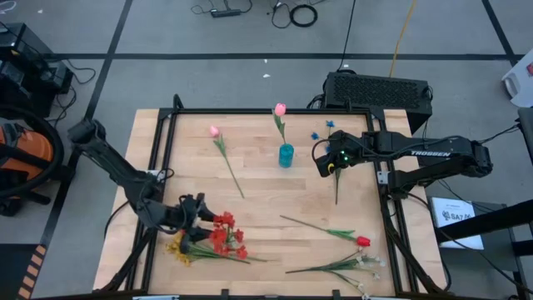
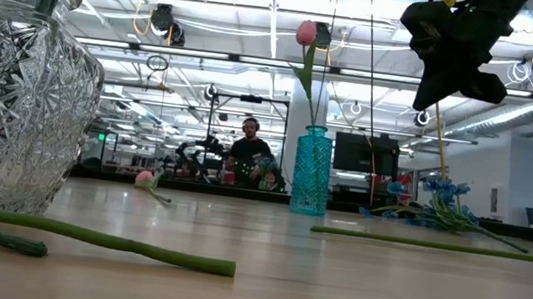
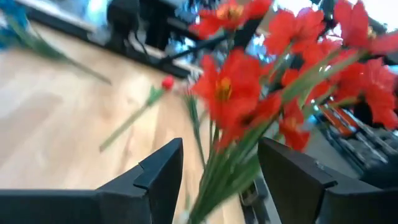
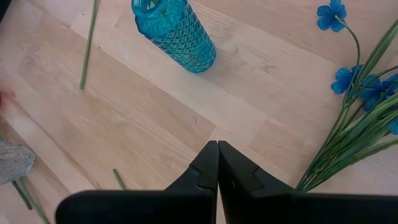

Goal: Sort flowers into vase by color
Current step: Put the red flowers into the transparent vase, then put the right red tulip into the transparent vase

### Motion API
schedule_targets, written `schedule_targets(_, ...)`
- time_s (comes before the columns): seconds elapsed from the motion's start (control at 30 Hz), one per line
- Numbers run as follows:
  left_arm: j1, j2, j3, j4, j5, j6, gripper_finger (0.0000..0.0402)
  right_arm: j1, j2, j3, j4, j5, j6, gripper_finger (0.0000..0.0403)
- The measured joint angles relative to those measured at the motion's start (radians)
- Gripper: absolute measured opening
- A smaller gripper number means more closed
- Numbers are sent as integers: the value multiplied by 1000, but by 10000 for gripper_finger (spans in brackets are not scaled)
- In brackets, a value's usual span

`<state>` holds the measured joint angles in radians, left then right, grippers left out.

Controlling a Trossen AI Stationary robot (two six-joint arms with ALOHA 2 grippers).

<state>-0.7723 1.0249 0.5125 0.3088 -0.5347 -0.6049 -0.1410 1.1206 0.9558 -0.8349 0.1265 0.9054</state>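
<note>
Wooden table holds scattered flowers and a blue vase.

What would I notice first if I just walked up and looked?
Probably the bright red flowers near the table's front edge, with the left claw open around their stems. Next, the blue vase in the middle at the back, holding one pink tulip. The right claw hangs shut beside it.

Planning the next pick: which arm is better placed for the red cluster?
Left. Its hand is open around the red cluster stems; the right hand is shut, up by the blue vase.
</note>
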Motion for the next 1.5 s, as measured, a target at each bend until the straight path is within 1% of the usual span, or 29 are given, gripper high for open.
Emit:
schedule_targets(0.07, 0, -27, 0, -65, 18, -40, 214, 0, 0, 0, 0, 0, 0, 0)
schedule_targets(0.13, 0, -52, 0, -122, 32, -45, 214, 0, 0, 0, 0, 0, 7, 0)
schedule_targets(0.3, 2, -107, 0, -247, 31, -60, 214, 0, 0, 0, 0, -5, 25, 0)
schedule_targets(0.37, 9, -131, 1, -310, 26, -113, 214, 0, 0, 0, 0, -31, 37, 0)
schedule_targets(0.47, 23, -174, 1, -440, 28, -219, 214, 2, 0, 0, -13, -74, 103, 0)
schedule_targets(0.6, 40, -240, 1, -641, 38, -369, 214, 30, 0, 0, -36, -80, 215, 0)
schedule_targets(0.67, 47, -270, 1, -711, 37, -432, 214, 53, 0, 0, -51, -80, 265, 0)
schedule_targets(0.73, 55, -296, 1, -760, 36, -462, 214, 79, 0, 0, -66, -80, 322, 0)
schedule_targets(0.9, 80, -344, 1, -778, 8, -435, 214, 166, 0, 0, -87, -80, 483, 0)
schedule_targets(1.1, 119, -380, 1, -778, -37, -401, 214, 319, 19, 0, -90, -72, 711, 0)
schedule_targets(1.37, 140, -393, 1, -790, -36, -400, 214, 531, 126, 0, -89, -75, 1012, 0)
schedule_targets(1.43, 140, -392, 1, -790, -22, -400, 214, 570, 156, 0, -89, -76, 1060, 0)
schedule_targets(1.5, 140, -393, 1, -791, -13, -400, 214, 601, 183, 0, -90, -77, 1069, 0)
